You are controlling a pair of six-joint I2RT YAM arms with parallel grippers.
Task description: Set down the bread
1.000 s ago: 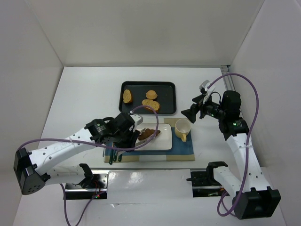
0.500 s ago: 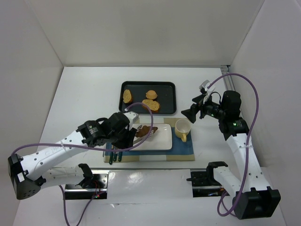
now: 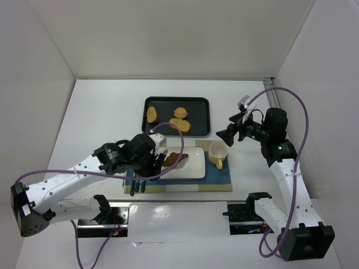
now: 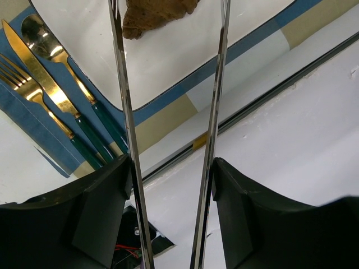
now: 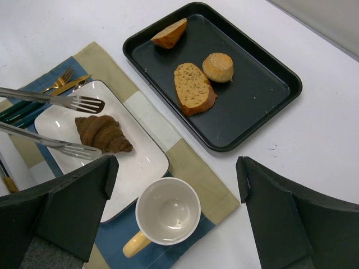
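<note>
The bread (image 3: 177,158), a dark brown croissant (image 5: 104,133), lies on the white plate (image 3: 193,169) on its left half. My left gripper (image 3: 151,162) is shut on a pair of metal tongs (image 4: 120,84), one arm against each finger. The tongs' forked tips (image 5: 84,104) stand spread on either side of the croissant (image 4: 157,14). I cannot tell whether they touch it. My right gripper (image 3: 227,133) hangs open above the cup, with nothing between its fingers (image 5: 67,207).
A black tray (image 3: 199,106) behind the plate holds two toasted slices (image 5: 193,88) and a small round roll. A white cup (image 5: 168,212) with a yellow handle stands right of the plate on a blue and beige placemat (image 3: 216,176). Gold cutlery (image 4: 61,101) with green handles lies left of the plate.
The tongs' arms have spread apart as my left gripper widened. The left arm drew back a little to the left, and the croissant now rests on the plate. The right arm has not moved.
</note>
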